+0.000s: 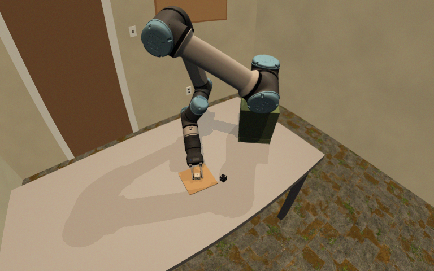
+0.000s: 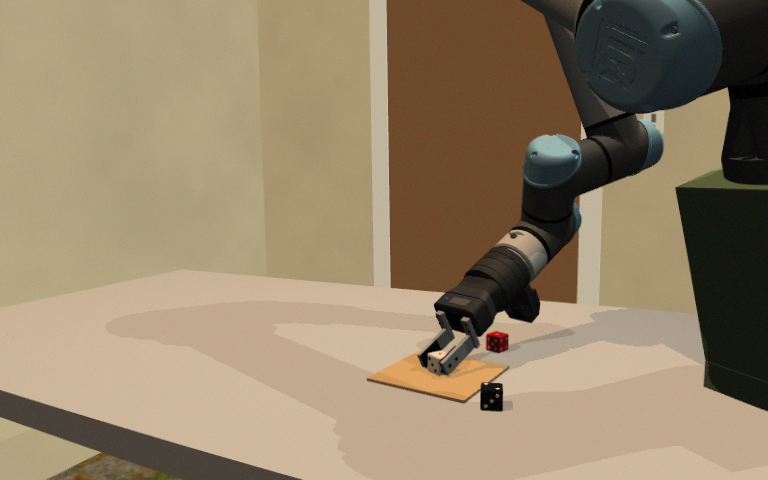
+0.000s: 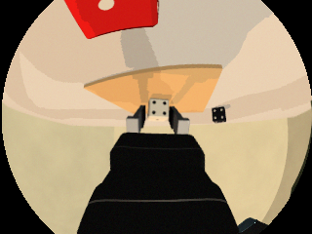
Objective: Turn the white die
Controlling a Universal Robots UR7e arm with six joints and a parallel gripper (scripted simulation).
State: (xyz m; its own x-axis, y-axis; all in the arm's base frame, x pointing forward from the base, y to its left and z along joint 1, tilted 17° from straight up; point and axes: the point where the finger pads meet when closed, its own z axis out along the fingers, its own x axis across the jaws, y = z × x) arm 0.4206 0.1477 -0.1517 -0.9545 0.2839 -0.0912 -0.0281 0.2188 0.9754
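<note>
The white die (image 2: 434, 361) rests on the orange mat (image 2: 438, 376), near its middle. My gripper (image 2: 442, 362) reaches down at a slant from the right, and its fingers stand on either side of the die. In the wrist view the fingers are spread wider than the die (image 3: 159, 108), with a small gap on each side, so the gripper is open. In the top view the die (image 1: 197, 175) sits between the fingers (image 1: 196, 175) on the mat (image 1: 198, 182). I cannot read its top face.
A black die (image 2: 491, 396) lies on the table just off the mat's near right corner; it also shows in the top view (image 1: 223, 178). A red die (image 2: 496, 341) lies on the table behind the mat, under the arm. The green robot pedestal (image 1: 258, 124) stands at the back right.
</note>
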